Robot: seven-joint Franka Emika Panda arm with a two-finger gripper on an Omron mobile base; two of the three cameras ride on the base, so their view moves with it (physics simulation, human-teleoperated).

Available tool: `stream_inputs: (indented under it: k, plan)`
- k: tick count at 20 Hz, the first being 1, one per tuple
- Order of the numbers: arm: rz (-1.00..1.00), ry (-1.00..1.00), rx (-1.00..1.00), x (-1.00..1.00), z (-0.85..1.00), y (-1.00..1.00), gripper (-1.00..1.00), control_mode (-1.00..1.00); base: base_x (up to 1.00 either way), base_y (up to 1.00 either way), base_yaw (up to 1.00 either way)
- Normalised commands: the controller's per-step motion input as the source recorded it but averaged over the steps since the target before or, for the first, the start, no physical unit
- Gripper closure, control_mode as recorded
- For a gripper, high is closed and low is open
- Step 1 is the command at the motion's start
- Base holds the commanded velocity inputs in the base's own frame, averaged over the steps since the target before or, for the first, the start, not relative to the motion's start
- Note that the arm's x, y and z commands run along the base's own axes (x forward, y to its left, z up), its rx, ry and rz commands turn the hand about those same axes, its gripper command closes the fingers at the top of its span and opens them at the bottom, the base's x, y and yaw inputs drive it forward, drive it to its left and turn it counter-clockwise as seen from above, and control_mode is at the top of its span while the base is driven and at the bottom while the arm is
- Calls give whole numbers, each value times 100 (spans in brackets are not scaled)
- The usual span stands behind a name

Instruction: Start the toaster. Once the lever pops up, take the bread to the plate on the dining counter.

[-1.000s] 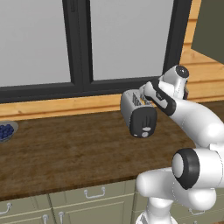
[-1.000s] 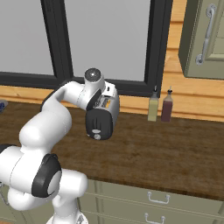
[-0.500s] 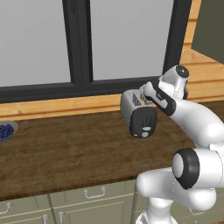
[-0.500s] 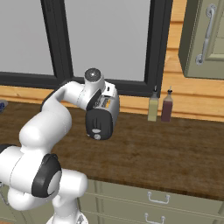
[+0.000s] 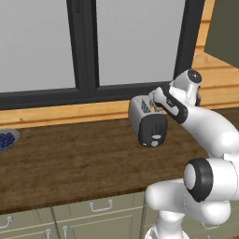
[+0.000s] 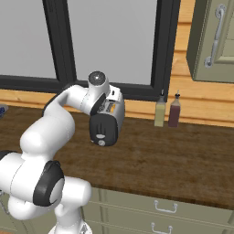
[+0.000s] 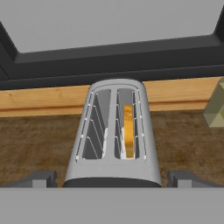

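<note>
Stretching beneath a dark-framed window, a wooden counter (image 5: 70,158) is carrying the toaster (image 5: 147,120); the gripper (image 7: 112,178) is hovering wide open and empty, fingertips either side of its near end; bread (image 7: 128,130) is sitting in its right slot

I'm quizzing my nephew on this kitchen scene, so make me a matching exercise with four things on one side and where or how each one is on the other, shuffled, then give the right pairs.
Things:
1. toaster
2. bread
3. bowl of berries
4. two bottles

Places or states:
A. far left on the counter
B. by the wall, right of the toaster
C. down in a slot
D. on the counter under the window

Pairs: 1-D, 2-C, 3-A, 4-B
</note>
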Motion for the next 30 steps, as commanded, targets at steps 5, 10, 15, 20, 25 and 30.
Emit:
stream_inputs:
  k: [5, 10, 15, 20, 25, 30]
  plan:
    - [0, 0, 0, 0, 0, 0, -100, -100, 0, 0, 0]
    - [0, 0, 0, 0, 0, 0, -100, -100, 0, 0, 0]
    - [0, 0, 0, 0, 0, 0, -100, -100, 0, 0, 0]
    - [0, 0, 0, 0, 0, 0, -100, -100, 0, 0, 0]
    - [0, 0, 0, 0, 0, 0, -100, -100, 0, 0, 0]
    - [0, 0, 0, 0, 0, 0, -100, -100, 0, 0, 0]
